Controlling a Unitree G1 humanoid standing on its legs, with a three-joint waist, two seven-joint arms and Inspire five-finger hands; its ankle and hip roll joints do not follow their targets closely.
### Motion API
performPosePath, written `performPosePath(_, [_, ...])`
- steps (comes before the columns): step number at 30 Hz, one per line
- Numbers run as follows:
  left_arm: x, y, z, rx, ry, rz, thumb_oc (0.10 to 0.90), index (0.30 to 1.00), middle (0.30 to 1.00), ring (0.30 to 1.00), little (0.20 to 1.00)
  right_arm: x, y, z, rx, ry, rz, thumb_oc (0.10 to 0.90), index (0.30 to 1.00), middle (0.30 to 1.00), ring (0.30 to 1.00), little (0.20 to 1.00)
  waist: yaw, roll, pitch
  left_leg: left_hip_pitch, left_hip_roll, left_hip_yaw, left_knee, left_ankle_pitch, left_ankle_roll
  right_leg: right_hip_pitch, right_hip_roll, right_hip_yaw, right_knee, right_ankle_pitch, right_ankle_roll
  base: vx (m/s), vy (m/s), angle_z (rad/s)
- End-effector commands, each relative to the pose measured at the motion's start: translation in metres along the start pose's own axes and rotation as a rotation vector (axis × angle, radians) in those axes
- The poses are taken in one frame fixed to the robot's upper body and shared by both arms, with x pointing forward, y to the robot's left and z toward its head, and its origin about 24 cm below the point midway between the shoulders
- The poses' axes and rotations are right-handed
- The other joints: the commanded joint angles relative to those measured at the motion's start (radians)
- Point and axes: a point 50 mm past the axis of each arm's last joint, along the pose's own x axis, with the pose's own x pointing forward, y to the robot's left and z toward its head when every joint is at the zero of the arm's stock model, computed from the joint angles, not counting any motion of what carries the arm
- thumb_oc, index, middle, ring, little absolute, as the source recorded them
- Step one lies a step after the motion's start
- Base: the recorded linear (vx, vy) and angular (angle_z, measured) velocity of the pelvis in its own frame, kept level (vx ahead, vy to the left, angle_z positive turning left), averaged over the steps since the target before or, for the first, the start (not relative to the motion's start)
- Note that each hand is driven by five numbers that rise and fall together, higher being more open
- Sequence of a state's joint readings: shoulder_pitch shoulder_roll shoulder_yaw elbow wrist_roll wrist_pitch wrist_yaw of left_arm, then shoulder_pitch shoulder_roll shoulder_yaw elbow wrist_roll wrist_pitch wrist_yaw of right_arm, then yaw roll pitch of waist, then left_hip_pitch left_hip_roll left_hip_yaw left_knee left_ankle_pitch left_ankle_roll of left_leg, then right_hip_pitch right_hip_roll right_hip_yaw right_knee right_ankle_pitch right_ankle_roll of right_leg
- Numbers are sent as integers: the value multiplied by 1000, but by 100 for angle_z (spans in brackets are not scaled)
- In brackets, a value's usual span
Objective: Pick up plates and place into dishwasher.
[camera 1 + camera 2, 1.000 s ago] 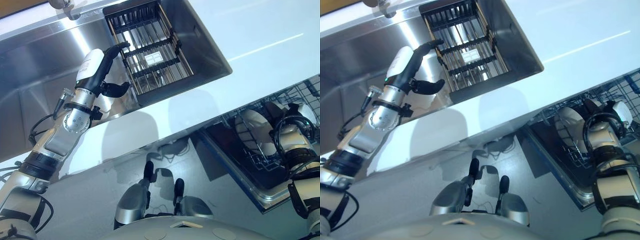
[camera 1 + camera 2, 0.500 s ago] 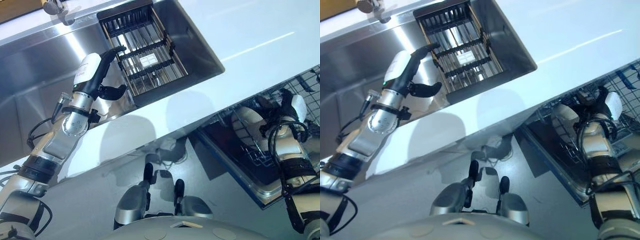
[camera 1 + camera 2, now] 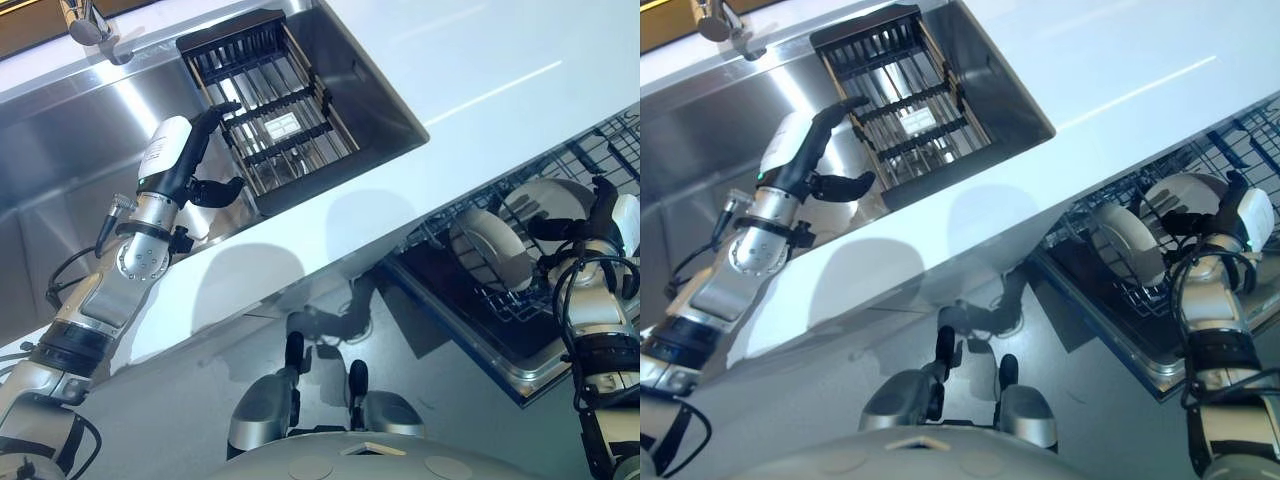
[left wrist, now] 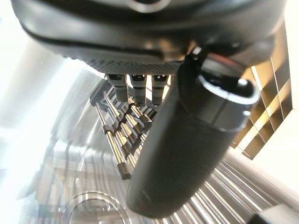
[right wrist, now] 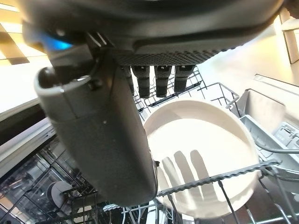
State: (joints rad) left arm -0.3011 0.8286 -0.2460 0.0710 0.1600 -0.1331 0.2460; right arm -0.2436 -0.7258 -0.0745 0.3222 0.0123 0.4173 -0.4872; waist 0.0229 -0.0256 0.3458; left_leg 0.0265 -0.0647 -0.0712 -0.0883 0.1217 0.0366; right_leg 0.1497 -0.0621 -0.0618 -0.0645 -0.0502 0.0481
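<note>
Two white plates stand on edge in the dishwasher's wire rack [image 3: 600, 150]: one [image 3: 488, 252] nearer the counter, one [image 3: 545, 198] behind it. My right hand [image 3: 606, 214] hovers just beside the rear plate, open, with straight fingers [image 5: 163, 77] above a plate [image 5: 205, 149] and holding nothing. Over the steel sink [image 3: 60, 130] my left hand [image 3: 178, 160] is open, fingers stretched toward a black drying rack [image 3: 270, 120]. A round drain [image 3: 205, 215] lies in the sink under that hand, mostly hidden.
A white countertop [image 3: 480, 80] separates the sink from the open dishwasher, whose lowered door [image 3: 470, 320] juts out below the counter edge. A faucet [image 3: 85, 20] stands at the sink's far corner. The drying rack holds a small white tag.
The view has shifted. My right hand has risen, leaving the front plate standing free. The left hand holds its pose over the sink.
</note>
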Motion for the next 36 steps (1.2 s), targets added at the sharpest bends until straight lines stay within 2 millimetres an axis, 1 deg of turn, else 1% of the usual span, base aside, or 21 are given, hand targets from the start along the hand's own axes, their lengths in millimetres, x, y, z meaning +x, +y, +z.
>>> performPosePath(1, [-11, -17, 6, -94, -22, 44, 800, 900, 900, 900, 900, 11, -54, 34, 89, -195, -166, 800, 900, 900, 900, 900, -15, -12, -104, 39, 9, 19, 27, -105, 4, -128, 54, 6, 129, 58, 10, -6, 13, -7])
performPosePath(3, [-13, -17, 2, -88, -3, 47, 800, 900, 900, 900, 900, 7, -55, 34, 157, -206, -149, 800, 900, 900, 900, 900, -23, -11, -112, 44, 9, 25, 26, -107, 5, -128, 53, 11, 133, 58, 13, -1, 19, -13])
performPosePath(7, [-19, -16, -6, -84, 26, 54, 800, 900, 900, 900, 900, 1, -57, 24, 250, -209, -148, 800, 900, 900, 900, 900, -35, -8, -126, 54, 9, 40, 22, -110, 8, -125, 52, 19, 130, 60, 16, -4, 21, -14])
performPosePath(12, [-21, -13, -12, -75, 45, 70, 800, 900, 900, 900, 900, -2, -65, 12, 329, -191, -213, 800, 900, 900, 900, 900, -51, -5, -136, 60, 9, 55, 17, -114, 8, -125, 52, 33, 123, 66, 21, -28, 15, -11])
performPosePath(15, [-22, -14, -14, -74, 51, 74, 800, 900, 900, 900, 900, -3, -68, 3, 472, -156, -281, 800, 900, 900, 900, 900, -58, -3, -142, 61, 8, 63, 15, -116, 9, -125, 51, 39, 119, 71, 25, -27, 19, -9])
performPosePath(17, [-22, -14, -15, -76, 52, 76, 800, 900, 900, 900, 900, -4, -68, -4, 565, -130, -294, 800, 900, 900, 900, 900, -61, 0, -145, 62, 7, 66, 15, -117, 9, -126, 50, 41, 117, 74, 28, -19, 23, -6])
performPosePath(18, [-21, -14, -14, -77, 52, 77, 800, 900, 900, 900, 900, -4, -65, -8, 601, -114, -285, 605, 733, 733, 733, 705, -62, 2, -146, 62, 6, 67, 14, -117, 9, -127, 50, 42, 116, 75, 29, -18, 24, -5])
performPosePath(19, [-21, -15, -14, -79, 54, 77, 800, 900, 900, 900, 900, -5, -63, -11, 635, -102, -280, 380, 540, 540, 540, 480, -63, 3, -147, 62, 6, 68, 13, -117, 10, -127, 49, 43, 114, 77, 29, -14, 21, -3])
performPosePath(20, [-21, -15, -15, -79, 54, 78, 800, 900, 900, 900, 900, -5, -60, -16, 667, -86, -278, 100, 300, 300, 300, 200, -64, 4, -148, 63, 6, 69, 13, -117, 10, -127, 48, 43, 112, 79, 30, 0, 0, 0])
performPosePath(22, [-20, -16, -14, -80, 52, 75, 800, 900, 900, 900, 900, -6, -54, -24, 696, -58, -268, 100, 300, 300, 300, 200, -63, 6, -149, 62, 5, 69, 13, -118, 11, -128, 46, 41, 112, 80, 31, 0, 0, 0])
performPosePath(24, [-18, -16, -13, -79, 49, 71, 800, 900, 900, 900, 900, -6, -48, -30, 656, -23, -253, 100, 300, 300, 300, 200, -61, 7, -152, 61, 3, 69, 12, -117, 12, -129, 45, 41, 111, 81, 32, 0, 0, 0])
performPosePath(27, [-16, -17, -10, -76, 44, 68, 800, 900, 900, 900, 900, -5, -39, -39, 499, -4, -234, 100, 300, 300, 300, 200, -57, 9, -151, 57, 1, 68, 13, -115, 13, -133, 43, 37, 114, 83, 32, 0, 0, 0])
performPosePath(31, [-14, -15, -9, -72, 40, 65, 800, 900, 900, 900, 900, 0, -38, -44, 207, -30, -218, 100, 300, 300, 300, 200, -51, 10, -148, 52, -1, 66, 16, -113, 13, -139, 40, 32, 119, 84, 33, 0, 0, 0])
performPosePath(32, [-13, -14, -9, -69, 39, 66, 800, 900, 900, 900, 900, 3, -40, -43, 68, -49, -214, 100, 300, 300, 300, 200, -48, 10, -145, 50, -2, 65, 17, -112, 14, -142, 39, 33, 122, 84, 33, 0, 0, 0])
performPosePath(33, [-14, -13, -9, -67, 38, 68, 800, 900, 900, 900, 900, 4, -40, -44, -11, -54, -202, 100, 300, 300, 300, 200, -46, 10, -144, 48, -3, 65, 17, -111, 14, -144, 39, 33, 123, 85, 33, 0, 0, 0])
performPosePath(34, [-14, -12, -9, -66, 37, 68, 800, 900, 900, 900, 900, 5, -40, -45, -43, -55, -196, 100, 300, 300, 300, 200, -45, 10, -143, 47, -3, 65, 17, -111, 14, -145, 39, 33, 123, 85, 34, 0, 0, 0])
performPosePath(35, [-14, -10, -9, -65, 32, 71, 800, 900, 900, 900, 900, 7, -39, -50, -153, -33, -166, 100, 300, 300, 300, 200, -40, 10, -140, 45, -3, 63, 18, -110, 13, -147, 38, 31, 126, 85, 35, 0, 0, 0])
performPosePath(36, [-14, -9, -9, -64, 30, 72, 800, 900, 900, 900, 900, 8, -40, -52, -189, -21, -158, 100, 300, 300, 300, 200, -37, 10, -138, 44, -3, 61, 18, -108, 13, -147, 38, 30, 127, 85, 34, 0, 0, 0])
